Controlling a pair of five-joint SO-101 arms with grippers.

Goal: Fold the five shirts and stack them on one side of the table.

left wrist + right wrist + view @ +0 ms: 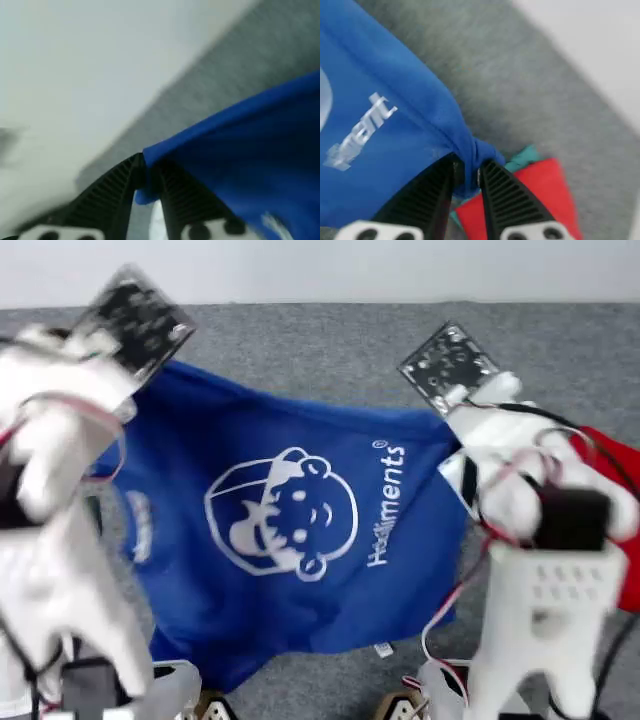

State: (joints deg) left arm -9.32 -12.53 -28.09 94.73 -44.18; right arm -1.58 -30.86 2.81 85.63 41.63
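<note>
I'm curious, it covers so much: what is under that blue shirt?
Grey table shows around the blue shirt; a red cloth peeks out by one held corner. Whatever lies beneath its middle is covered.

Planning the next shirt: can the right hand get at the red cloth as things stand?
Probably not yet: the right hand is shut on a corner of the blue printed shirt. The red cloth lies close beside it, so after letting go the way looks free.

Bright, even, diffuse light, pale wall [330, 270] nearly washed out, blue shirt [300, 540] evenly lit, shadows soft
</note>
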